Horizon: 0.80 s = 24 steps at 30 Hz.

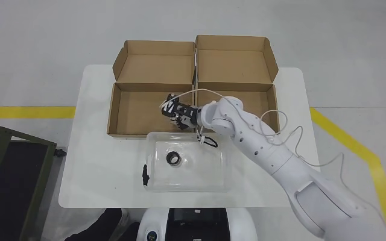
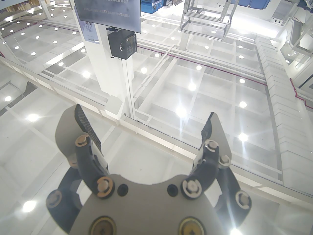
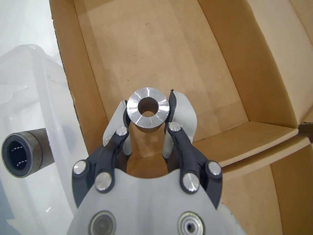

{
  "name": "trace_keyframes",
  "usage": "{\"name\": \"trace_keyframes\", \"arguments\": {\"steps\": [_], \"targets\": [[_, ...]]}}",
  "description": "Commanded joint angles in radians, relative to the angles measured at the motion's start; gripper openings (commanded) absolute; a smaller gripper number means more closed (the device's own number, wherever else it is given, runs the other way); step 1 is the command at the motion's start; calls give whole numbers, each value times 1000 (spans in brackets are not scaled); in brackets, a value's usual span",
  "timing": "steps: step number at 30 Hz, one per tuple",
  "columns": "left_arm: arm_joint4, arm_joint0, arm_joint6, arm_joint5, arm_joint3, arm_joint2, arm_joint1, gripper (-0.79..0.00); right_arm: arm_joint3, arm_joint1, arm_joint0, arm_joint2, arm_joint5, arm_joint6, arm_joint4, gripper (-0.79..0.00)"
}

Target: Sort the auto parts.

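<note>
Above cardboard box [image 3: 151,37] floor, right end effector [image 3: 148,114] pinches steel bushing [image 3: 156,103].

White rounded table [image 1: 90,150] on grey floor [image 1: 48,36], between yellow floor-tape stripes [image 1: 36,112]. Dark green framed cart [image 1: 18,181] near one table edge. Dark rectangular screen [image 2: 105,1] and small black box [image 2: 122,43], mounted on white pillar [image 2: 105,74].

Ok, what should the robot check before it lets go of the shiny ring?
1. Right gripper shut on metal ring: ok.
2. Ring hangs over left cardboard box: ok.
3. Correct box for this part: cannot tell.
4. Height above box floor: cannot tell.
5. Bearing lies in clear bin, apart from gripper: ok.
6. Left gripper open, holding nothing: ok.
</note>
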Motion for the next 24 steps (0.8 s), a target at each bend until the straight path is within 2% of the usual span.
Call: {"name": "trace_keyframes", "arguments": {"steps": [1,7,12,24], "targets": [[0,0,0,0,0,0,0,0,6,-3,0,2,0,2,-1,-489],[0,0,0,0,0,0,0,0,17,-9,-1,8,-10,-1,-11,-456],[0,0,0,0,0,0,0,0,-32,-4,-9,31,-23,-17,-34,-437],[0,0,0,0,0,0,0,0,-354,51,-115,147,-85,33,-89,-434]]}}
